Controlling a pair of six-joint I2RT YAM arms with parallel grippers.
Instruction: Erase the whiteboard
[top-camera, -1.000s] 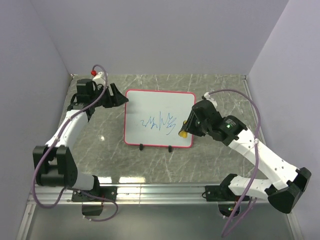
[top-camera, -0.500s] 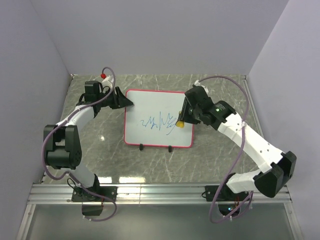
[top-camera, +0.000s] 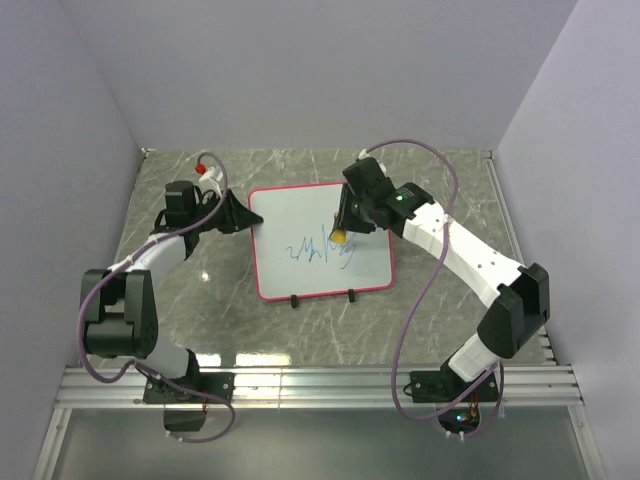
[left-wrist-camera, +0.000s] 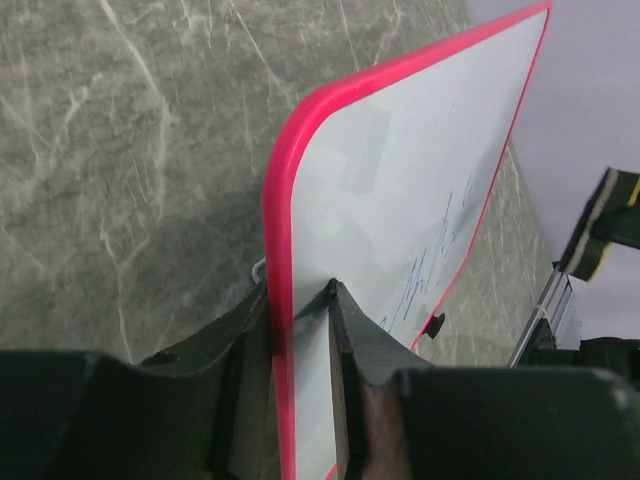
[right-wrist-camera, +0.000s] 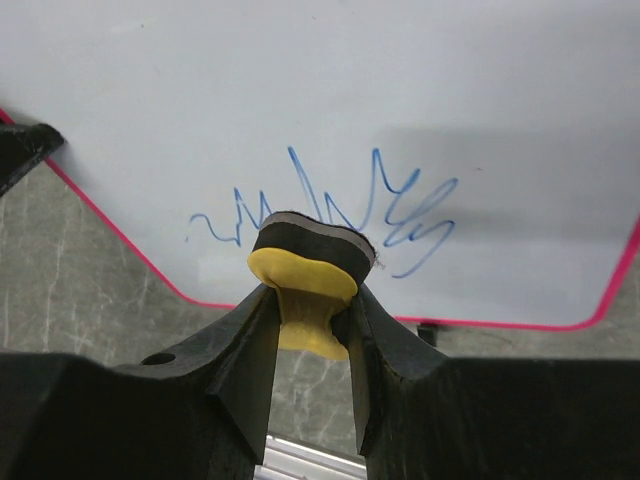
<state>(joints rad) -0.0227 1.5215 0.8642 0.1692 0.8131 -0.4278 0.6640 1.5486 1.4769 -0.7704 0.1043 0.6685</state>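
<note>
Left tool (left-wrist-camera: 297, 290) pinches the rim of the whiteboard (left-wrist-camera: 400, 180); right tool (right-wrist-camera: 308, 300) clamps the eraser (right-wrist-camera: 305, 268), scribble (right-wrist-camera: 330, 210) just ahead of it. A hard wipe could twist the board from that thin grip.

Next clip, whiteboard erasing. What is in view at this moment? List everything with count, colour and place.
table: one, grey marbled, under everything
rail: one, silver, table's near edge
whiteboard: one, white with red-pink rim, middle of table
scribble: one, blue, around the whiteboard's middle
clips: two, black, whiteboard's near edge
eraser: one, yellow with black pad, held by the scribble
left gripper: one, black, closed on the whiteboard's left edge
right gripper: one, black, closed on the eraser
</note>
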